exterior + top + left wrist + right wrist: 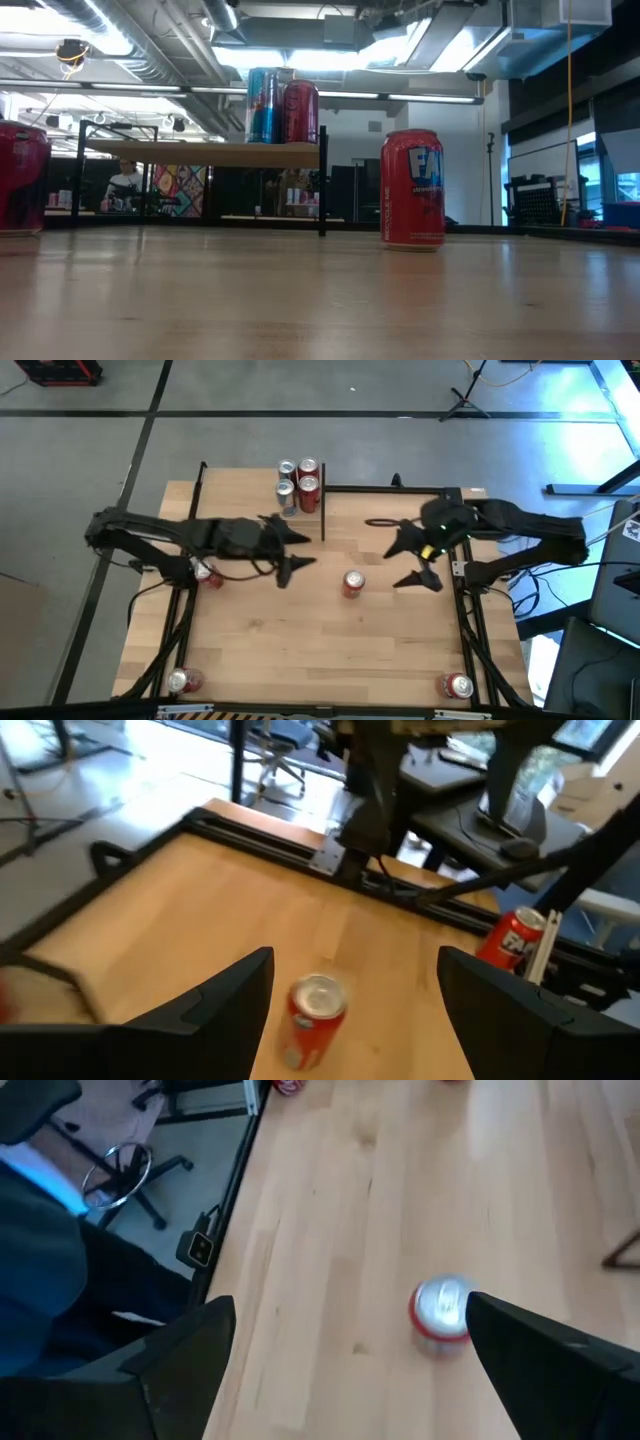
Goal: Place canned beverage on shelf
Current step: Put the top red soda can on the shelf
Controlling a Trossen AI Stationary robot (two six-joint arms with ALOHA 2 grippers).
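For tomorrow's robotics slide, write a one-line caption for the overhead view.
Both open grippers, left and right, flank an upright red can mid-table; four cans already stand on the shelf.

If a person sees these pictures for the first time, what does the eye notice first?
First, the lone red can standing upright mid-table, between the left gripper and the right gripper, both open and apart from it. Next, the cluster of cans already on the shelf at the table's far edge. More red cans sit near the table's corners.
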